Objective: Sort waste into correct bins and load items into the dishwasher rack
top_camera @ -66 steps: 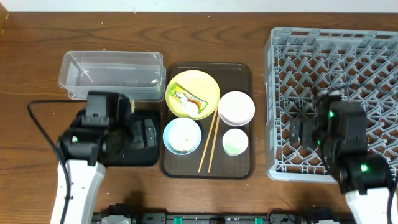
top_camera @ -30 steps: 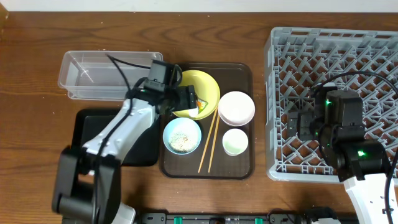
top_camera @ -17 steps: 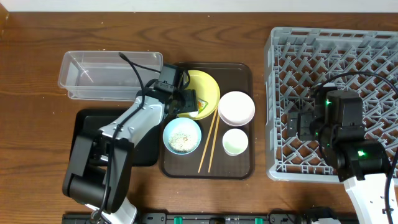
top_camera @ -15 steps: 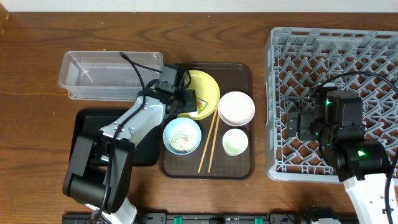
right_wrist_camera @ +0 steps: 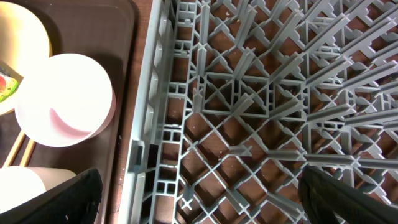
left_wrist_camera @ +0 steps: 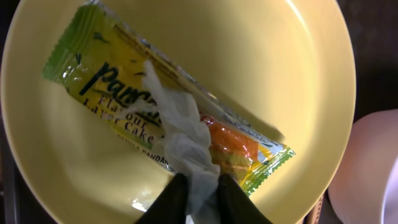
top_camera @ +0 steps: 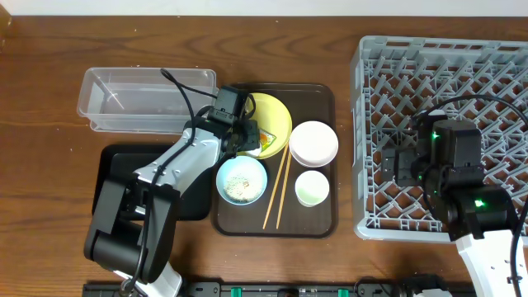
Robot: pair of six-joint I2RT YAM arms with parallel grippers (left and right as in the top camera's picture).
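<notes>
My left gripper (left_wrist_camera: pixel 202 194) is shut on the crumpled white scrap (left_wrist_camera: pixel 180 127), which lies across the green-and-orange wrapper (left_wrist_camera: pixel 112 87) on the yellow plate (left_wrist_camera: pixel 261 56). Overhead, that gripper (top_camera: pixel 247 137) sits at the plate's (top_camera: pixel 279 114) left edge. The light blue bowl (top_camera: pixel 242 179) holds rice-like grains. Beside it are the chopsticks (top_camera: pixel 277 186), the pinkish-white bowl (top_camera: pixel 313 142) and the green cup (top_camera: pixel 312 188). My right gripper (right_wrist_camera: pixel 199 199) hangs open and empty over the left side of the dishwasher rack (top_camera: pixel 462 74).
The dishes rest on a dark brown serving tray (top_camera: pixel 323 94). A clear tub (top_camera: pixel 132 101) stands at the back left, and a black tray (top_camera: pixel 115 177) lies in front of it, partly under my left arm. The rack's left wall (right_wrist_camera: pixel 146 124) borders the serving tray.
My left arm swung from the black tray to the yellow plate, and its jaws closed on the white scrap. The right gripper stayed open over the rack.
</notes>
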